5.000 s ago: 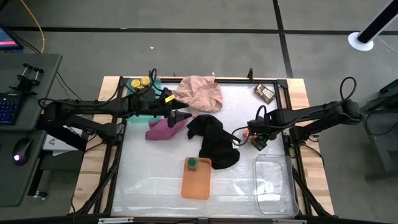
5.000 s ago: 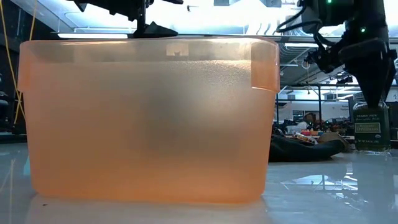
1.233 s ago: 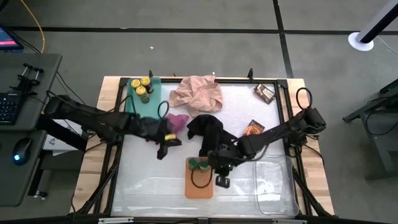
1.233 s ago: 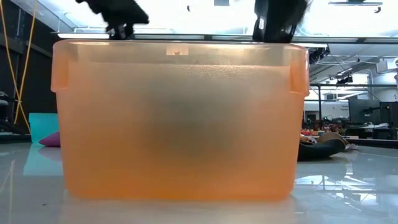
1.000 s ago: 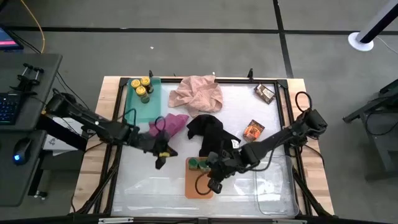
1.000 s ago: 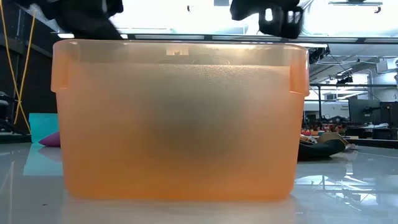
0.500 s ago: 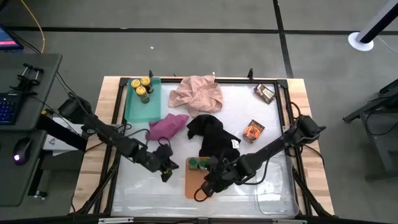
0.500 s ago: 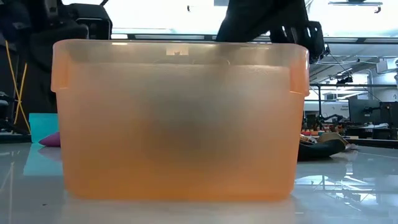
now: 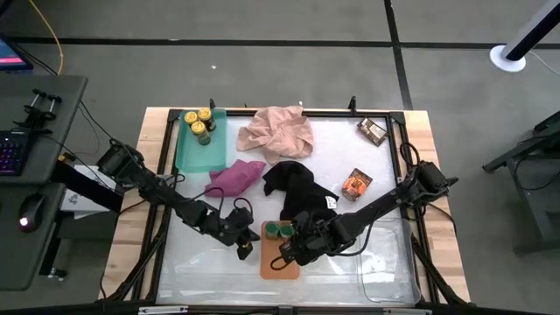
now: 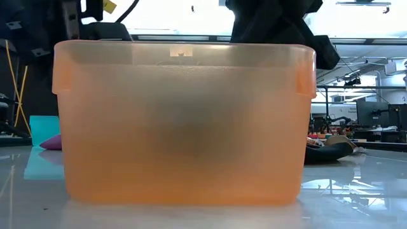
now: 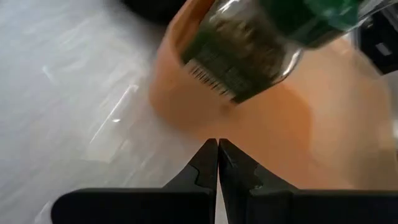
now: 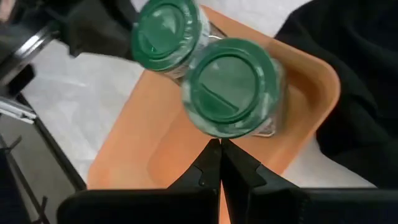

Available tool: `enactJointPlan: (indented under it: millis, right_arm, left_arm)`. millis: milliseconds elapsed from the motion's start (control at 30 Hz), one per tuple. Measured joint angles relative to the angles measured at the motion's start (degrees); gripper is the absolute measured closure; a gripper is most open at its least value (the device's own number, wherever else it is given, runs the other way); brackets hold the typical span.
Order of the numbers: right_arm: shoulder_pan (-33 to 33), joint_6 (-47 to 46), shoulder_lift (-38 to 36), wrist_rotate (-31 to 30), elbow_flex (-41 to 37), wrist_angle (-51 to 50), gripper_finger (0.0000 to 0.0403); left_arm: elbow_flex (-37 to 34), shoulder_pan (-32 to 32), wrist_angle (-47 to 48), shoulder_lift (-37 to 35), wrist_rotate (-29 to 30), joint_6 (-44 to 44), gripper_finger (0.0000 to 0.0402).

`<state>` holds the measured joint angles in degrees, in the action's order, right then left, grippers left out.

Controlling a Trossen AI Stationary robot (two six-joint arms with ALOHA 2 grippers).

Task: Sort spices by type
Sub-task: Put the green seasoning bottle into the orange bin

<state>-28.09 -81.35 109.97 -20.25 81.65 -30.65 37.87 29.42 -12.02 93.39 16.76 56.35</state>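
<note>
Two spice jars with green lids point(image 9: 279, 230) stand side by side at the far end of the orange tray point(image 9: 278, 264); the right wrist view shows both lids point(image 12: 231, 87). My left gripper point(image 9: 245, 249) is shut just off the tray's left rim, pointing at the nearer jar point(image 11: 261, 50). My right gripper point(image 9: 283, 257) is shut above the tray's middle, a little on the near side of the jars. Yellow-lidded jars point(image 9: 199, 122) stand in the green tray point(image 9: 194, 150). Two printed packets point(image 9: 356, 185) point(image 9: 372, 131) lie on the table at the right.
A pink cloth point(image 9: 278, 129), a magenta cloth point(image 9: 234, 178) and a black cloth point(image 9: 302, 197) lie across the table's middle; the black one reaches the orange tray's far right corner. A clear tray point(image 9: 385, 254) sits at the near right. In the low view the orange tray point(image 10: 181, 121) blocks most of the sight.
My left gripper has gone toward the table's near edge, from beside the magenta cloth to the orange tray's left rim. My right gripper has moved far toward the left and the near edge, to above the orange tray. One green-lidded jar has joined the other in the orange tray.
</note>
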Motion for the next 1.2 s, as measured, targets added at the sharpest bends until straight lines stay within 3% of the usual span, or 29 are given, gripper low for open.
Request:
enactJointPlan:
  millis: [567, 1200]
  right_arm:
    - [0.84, -5.87, 4.14, 1.95, 0.04, 2.27, 0.0403]
    - [1.61, -5.77, 4.16, -1.62, 0.04, 4.55, 0.0403]
  left_arm:
    - [0.0, -1.34, -2.84, -0.03, -1.2, -2.55, 0.0401]
    - [0.0, -1.33, -2.92, -0.03, -1.17, -2.52, 0.0401]
